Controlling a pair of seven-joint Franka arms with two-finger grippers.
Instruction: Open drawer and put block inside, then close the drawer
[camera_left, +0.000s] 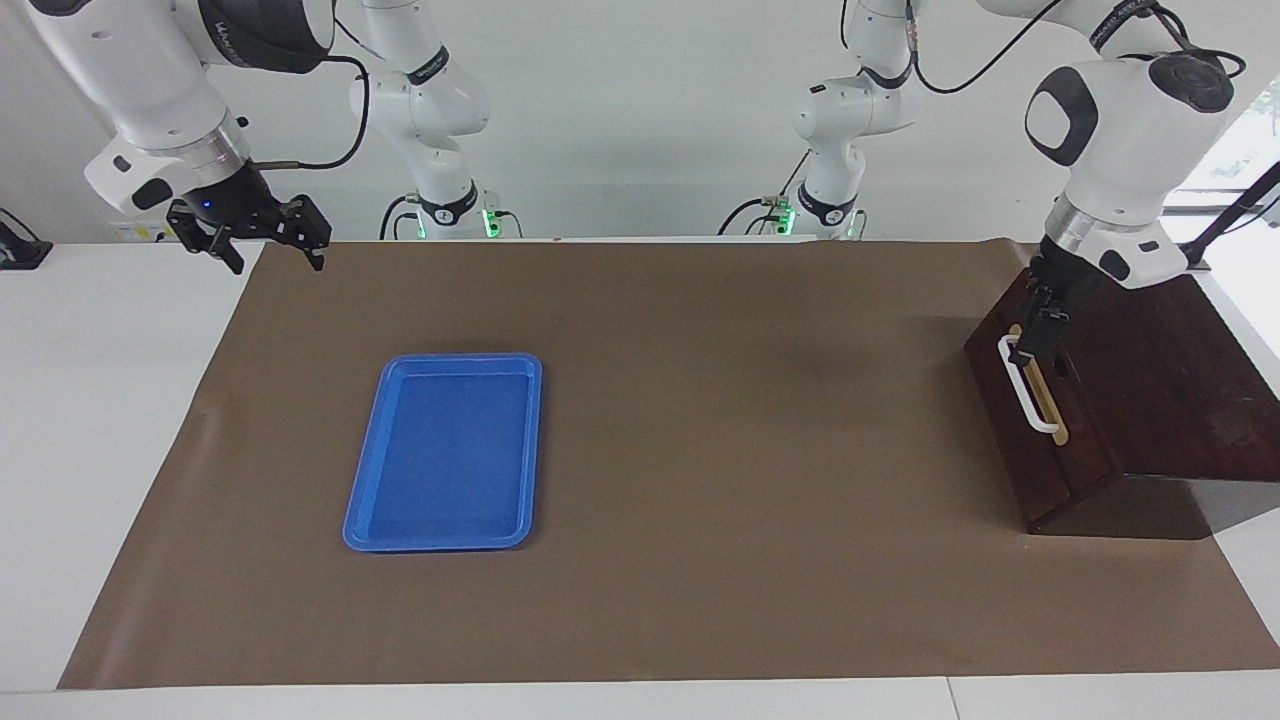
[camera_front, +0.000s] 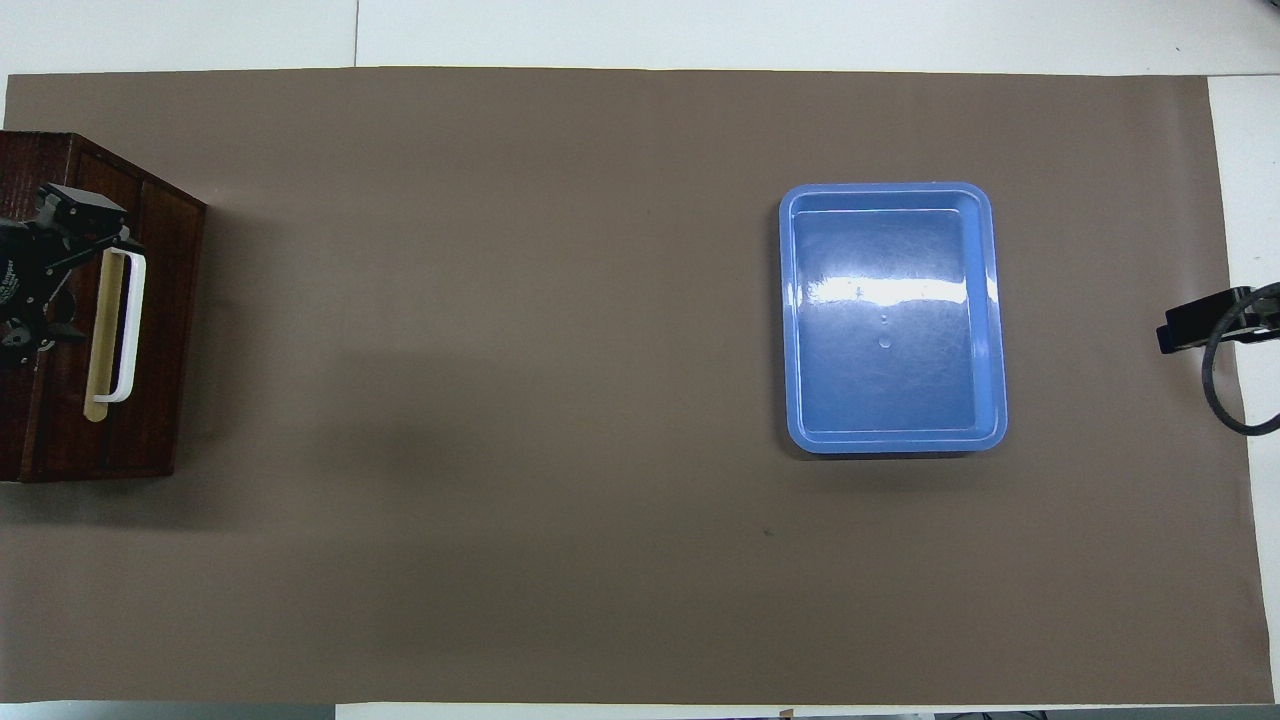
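Drawer (camera_left: 1040, 400) looks shut, its front flush with the dark box at the left arm's end of the table. No block in sight in either view, tray (camera_left: 445, 450) bare; block may already be inside, cannot tell. Left gripper (camera_left: 1038, 335) sits at the white handle (camera_left: 1030, 390), at its end nearer the robots; fingers spread wide. Right gripper (camera_left: 270, 235) waits spread wide, holding nothing, over the table edge at its own end.
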